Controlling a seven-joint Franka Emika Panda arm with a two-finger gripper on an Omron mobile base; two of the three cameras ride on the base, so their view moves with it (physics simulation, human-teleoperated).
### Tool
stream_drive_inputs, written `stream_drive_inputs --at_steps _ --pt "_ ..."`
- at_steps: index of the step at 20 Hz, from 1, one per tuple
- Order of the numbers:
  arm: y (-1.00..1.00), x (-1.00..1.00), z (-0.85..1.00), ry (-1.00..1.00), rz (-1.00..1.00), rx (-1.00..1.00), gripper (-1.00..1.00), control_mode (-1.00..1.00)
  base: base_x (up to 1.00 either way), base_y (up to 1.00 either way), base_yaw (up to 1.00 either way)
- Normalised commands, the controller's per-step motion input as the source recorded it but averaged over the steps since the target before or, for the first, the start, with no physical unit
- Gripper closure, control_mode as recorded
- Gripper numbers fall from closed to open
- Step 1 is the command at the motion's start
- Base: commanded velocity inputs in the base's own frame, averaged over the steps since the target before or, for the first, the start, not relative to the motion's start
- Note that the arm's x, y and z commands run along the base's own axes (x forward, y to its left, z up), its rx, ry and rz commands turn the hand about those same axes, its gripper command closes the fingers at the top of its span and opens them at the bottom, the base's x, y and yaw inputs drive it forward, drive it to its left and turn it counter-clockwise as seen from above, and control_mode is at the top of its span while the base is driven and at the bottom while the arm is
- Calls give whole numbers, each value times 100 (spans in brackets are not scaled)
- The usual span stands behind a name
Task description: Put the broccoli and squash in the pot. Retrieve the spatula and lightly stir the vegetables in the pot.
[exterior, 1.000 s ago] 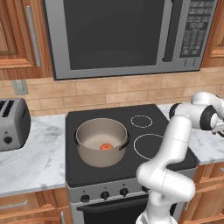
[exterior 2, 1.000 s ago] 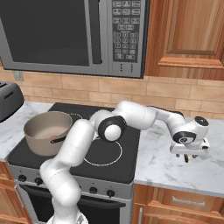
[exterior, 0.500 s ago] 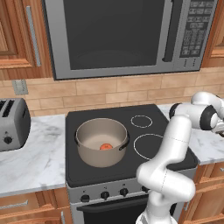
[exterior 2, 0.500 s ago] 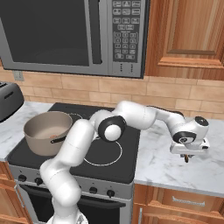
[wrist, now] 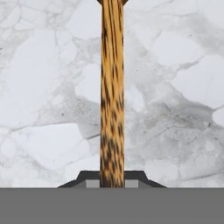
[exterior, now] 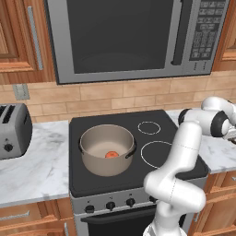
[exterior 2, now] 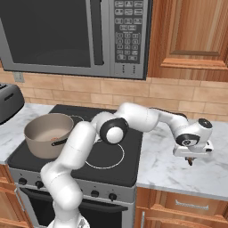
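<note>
Between the closed gripper (wrist: 112, 183) tips — spatula (wrist: 112, 92) handle, clamped, over marble counter (wrist: 175, 87).

Steel microwave (exterior: 133, 39) up at twelve o'clock over the black stove (exterior: 152, 152), toaster (exterior: 14, 136) at nine o'clock on the marble desk (exterior 2: 178, 171), wooden cabinets (exterior 2: 196, 38) at two o'clock.

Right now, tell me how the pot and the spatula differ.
The pot is wide, round and beige metal; the spatula is slim, straight, streaked brown wood. The pot sits on the black stove; the spatula is held just above the marble counter to the stove's right. The pot stands free, while the hand is shut on the spatula's handle.
</note>
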Motion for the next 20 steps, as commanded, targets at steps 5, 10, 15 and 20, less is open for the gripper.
stream_drive_inputs --at_steps 5,10,15,20 --pt "0 -6 36 -4 0 0 100 -100 0 0 0" --pt "15 -31 92 -6 1 0 100 -100 0 0 0" --pt "35 -54 57 0 9 -3 100 -100 0 0 0" --pt "61 -55 66 0 19 -10 100 -100 0 0 0"
